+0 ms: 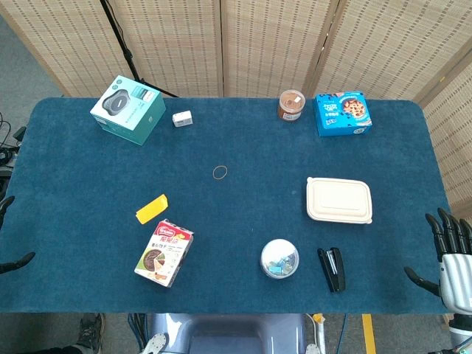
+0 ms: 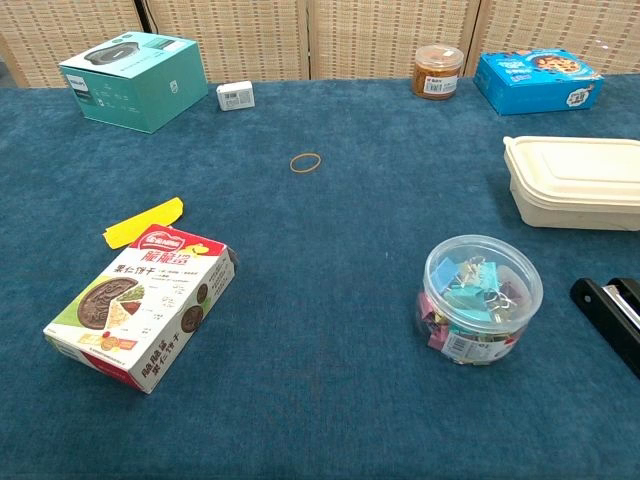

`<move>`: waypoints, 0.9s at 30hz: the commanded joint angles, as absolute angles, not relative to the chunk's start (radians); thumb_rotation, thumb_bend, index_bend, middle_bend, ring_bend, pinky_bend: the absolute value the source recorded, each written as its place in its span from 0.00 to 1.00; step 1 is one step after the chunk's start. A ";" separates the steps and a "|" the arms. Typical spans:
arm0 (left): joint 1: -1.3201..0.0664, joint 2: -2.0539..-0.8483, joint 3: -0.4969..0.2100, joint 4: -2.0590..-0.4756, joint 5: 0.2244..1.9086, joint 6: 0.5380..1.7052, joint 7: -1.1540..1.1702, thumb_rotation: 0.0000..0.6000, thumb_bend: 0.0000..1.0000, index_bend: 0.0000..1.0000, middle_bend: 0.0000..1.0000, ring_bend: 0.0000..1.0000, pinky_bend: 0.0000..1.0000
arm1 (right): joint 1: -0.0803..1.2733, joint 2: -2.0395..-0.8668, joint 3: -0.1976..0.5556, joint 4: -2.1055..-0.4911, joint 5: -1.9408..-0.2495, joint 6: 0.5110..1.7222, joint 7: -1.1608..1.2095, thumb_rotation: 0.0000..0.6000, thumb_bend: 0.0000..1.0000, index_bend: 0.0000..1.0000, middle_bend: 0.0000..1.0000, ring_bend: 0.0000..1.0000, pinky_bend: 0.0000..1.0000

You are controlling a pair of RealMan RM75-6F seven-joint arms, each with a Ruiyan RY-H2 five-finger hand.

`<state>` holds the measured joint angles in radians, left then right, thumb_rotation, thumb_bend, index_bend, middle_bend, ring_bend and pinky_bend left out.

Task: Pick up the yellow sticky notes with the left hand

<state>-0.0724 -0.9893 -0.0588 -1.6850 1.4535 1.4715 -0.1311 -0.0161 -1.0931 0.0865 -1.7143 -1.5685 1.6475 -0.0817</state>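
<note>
The yellow sticky notes [image 1: 151, 209] lie flat on the blue table cloth [image 1: 236, 243] at the left, just beyond a snack box [image 1: 164, 253]. The head view shows the sticky notes [image 2: 143, 222] just clear of the top edge of that snack box [image 2: 145, 305]. Only dark fingertips of my left hand [image 1: 16, 262] show at the left edge of the head view, well left of the notes, spread apart and holding nothing. My right hand [image 1: 451, 251] hovers off the table's right front corner, fingers spread, empty. Neither hand appears in the chest view.
A teal box [image 1: 127, 109] and small white box [image 1: 182, 118] sit at the back left. A rubber band [image 1: 220, 172] lies mid-table. Jar [image 1: 291, 105], blue cookie box [image 1: 343, 113], beige lunch container [image 1: 338, 200], clip tub [image 1: 279, 259] and black stapler [image 1: 332, 268] occupy the right.
</note>
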 commanded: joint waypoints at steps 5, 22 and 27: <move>-0.076 -0.993 -0.058 -1.685 1.450 1.464 -0.121 1.00 0.10 0.00 0.00 0.00 0.00 | -0.015 -1.093 0.088 -1.713 -1.564 1.644 -0.081 1.00 0.00 0.00 0.00 0.00 0.00; -0.134 -1.037 -0.055 -1.593 1.487 1.387 -0.181 1.00 0.10 0.00 0.00 0.00 0.00 | -0.015 -1.094 0.090 -1.714 -1.557 1.640 -0.084 1.00 0.00 0.00 0.00 0.00 0.00; -0.174 -1.076 -0.057 -1.537 1.506 1.345 -0.215 1.00 0.10 0.00 0.00 0.00 0.00 | -0.012 -1.094 0.093 -1.714 -1.547 1.632 -0.077 1.00 0.00 0.00 0.00 0.00 0.00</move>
<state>-0.1609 -1.0636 -0.0563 -1.5507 1.4986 1.3596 -0.2039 -0.0127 -1.0943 0.0925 -1.7144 -1.5475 1.6333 -0.0779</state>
